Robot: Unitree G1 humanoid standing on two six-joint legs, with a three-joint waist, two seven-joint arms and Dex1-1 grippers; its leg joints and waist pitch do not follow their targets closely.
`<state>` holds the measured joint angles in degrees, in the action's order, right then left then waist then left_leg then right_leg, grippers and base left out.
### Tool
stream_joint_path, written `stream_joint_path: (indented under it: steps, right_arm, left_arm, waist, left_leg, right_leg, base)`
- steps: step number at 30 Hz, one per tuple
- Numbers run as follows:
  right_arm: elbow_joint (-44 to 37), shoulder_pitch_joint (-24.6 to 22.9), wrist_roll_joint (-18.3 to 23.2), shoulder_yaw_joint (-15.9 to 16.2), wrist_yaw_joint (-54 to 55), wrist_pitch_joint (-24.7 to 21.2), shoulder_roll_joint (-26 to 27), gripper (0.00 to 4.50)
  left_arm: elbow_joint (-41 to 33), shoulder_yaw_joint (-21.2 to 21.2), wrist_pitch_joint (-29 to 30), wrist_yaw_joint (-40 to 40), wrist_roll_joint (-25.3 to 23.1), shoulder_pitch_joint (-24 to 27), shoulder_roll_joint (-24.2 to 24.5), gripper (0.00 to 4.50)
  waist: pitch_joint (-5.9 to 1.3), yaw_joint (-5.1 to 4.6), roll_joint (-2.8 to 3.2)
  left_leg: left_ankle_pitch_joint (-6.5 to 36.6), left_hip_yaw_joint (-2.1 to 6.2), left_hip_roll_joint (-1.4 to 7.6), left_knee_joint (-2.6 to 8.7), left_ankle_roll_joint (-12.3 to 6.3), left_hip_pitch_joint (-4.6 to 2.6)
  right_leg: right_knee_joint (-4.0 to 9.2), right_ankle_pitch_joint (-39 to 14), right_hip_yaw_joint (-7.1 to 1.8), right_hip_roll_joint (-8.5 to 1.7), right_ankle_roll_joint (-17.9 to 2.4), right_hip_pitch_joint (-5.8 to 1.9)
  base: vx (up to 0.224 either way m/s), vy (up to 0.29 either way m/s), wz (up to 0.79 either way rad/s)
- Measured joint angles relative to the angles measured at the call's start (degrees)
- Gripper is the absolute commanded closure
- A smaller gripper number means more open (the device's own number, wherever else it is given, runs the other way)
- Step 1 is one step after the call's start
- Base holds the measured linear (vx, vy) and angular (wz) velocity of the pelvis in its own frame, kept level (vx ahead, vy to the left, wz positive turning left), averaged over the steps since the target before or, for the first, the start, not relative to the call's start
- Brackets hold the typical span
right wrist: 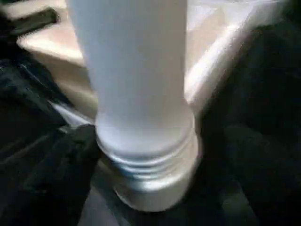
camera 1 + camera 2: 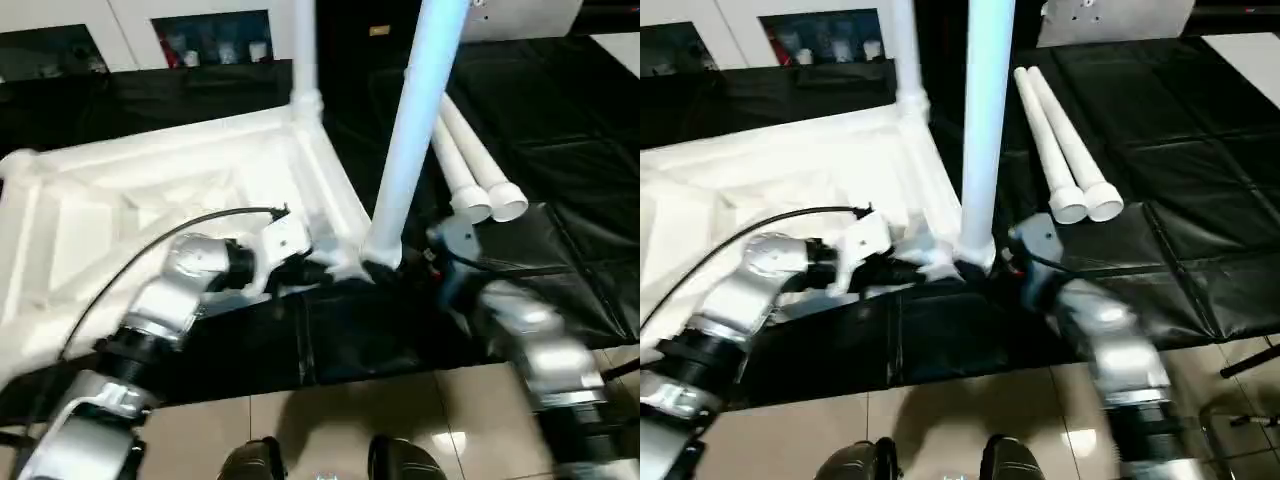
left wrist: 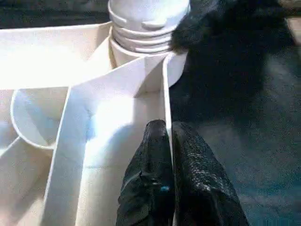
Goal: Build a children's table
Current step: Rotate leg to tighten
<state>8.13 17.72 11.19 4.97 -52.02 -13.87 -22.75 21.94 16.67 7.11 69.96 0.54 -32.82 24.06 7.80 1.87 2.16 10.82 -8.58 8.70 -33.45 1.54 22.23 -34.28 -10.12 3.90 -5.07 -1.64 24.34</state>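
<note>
A black padded mat [image 2: 1160, 150] covers the work table through the middle and right of the frame, tan tiles [image 2: 350, 420] along the bottom. The upturned table top [image 2: 150, 190] lies centre-left. The left hand [image 3: 170, 155] pinches its rim; the right hand [image 1: 141, 155] holds the upright leg [image 2: 410, 130]. Two spare legs [image 2: 1065, 140] lie upper right.

Standing leg [image 2: 410, 130]: upper end cut off by frame edge. Right gripper [image 1: 141, 155]: blurred, finger state indeterminable.

left arm [image 2: 170, 290]: bent inward, fingers [image 3: 155, 188] pinched | right arm [image 2: 530, 340]: reaching forward
</note>
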Motion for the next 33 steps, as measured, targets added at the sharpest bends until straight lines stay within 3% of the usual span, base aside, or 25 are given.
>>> stream_joint_path:
  steps: [3,9,16,25,33]
  right_arm:
    - [0.14,1.75,0.63,1.28,-8.01,0.63,-3.32,0.04]
    - [4.56,5.18,1.52,4.34,-16.94,2.98,-4.86,0.41]
    - [7.08,8.34,2.18,6.34,-22.85,3.25,-5.08,0.9]
    - [9.57,9.2,2.18,6.87,-24.93,3.57,-4.99,1.65]
    - [10.08,9.36,2.29,6.82,-25.46,3.4,-4.95,1.87]
  left_arm:
    - [1.6,1.01,-1.49,4.61,0.85,-0.42,1.36,4.5]
    - [4.32,2.73,-4.29,9.63,1.0,-2.44,1.82,4.5]
    - [7.11,3.77,-7.02,12.11,0.93,-4.38,1.78,4.5]
    - [8.73,3.93,-8.59,12.26,0.94,-4.86,1.63,4.5]
    - [9.29,3.72,-8.77,12.34,1.23,-4.92,1.4,4.5]
  waist:
    - [0.01,0.27,-0.03]
    - [0.01,0.58,-0.06]
    - [-0.05,1.83,-0.16]
    - [-0.09,1.86,-0.24]
    - [-0.11,1.94,-0.27]
  left_leg:
    - [0.01,-0.03,0.12,-0.38,0.03,-0.27]
    - [-0.12,-1.45,0.83,-0.52,0.41,-0.28]
    - [-0.29,-1.48,0.88,-0.57,0.07,-0.08]
    - [-0.31,-1.48,0.91,-0.61,0.06,-0.11]
    - [-0.31,-1.48,0.92,-0.62,0.06,-0.11]
  right_leg:
    - [-0.13,0.04,0.0,0.0,-0.06,-0.4]
    - [-0.15,0.18,-0.15,-0.19,-0.27,-0.53]
    - [-0.17,0.2,-0.09,-0.21,-0.31,-0.41]
    - [-0.22,0.2,-0.07,-0.2,-0.31,-0.42]
    - [-0.23,0.2,-0.06,-0.2,-0.31,-0.43]
  base:
    - [0.0,0.0,0.0]
    - [0.0,0.0,0.0]
    - [0.0,0.0,0.0]
    - [0.0,0.0,0.0]
    - [0.0,0.0,0.0]
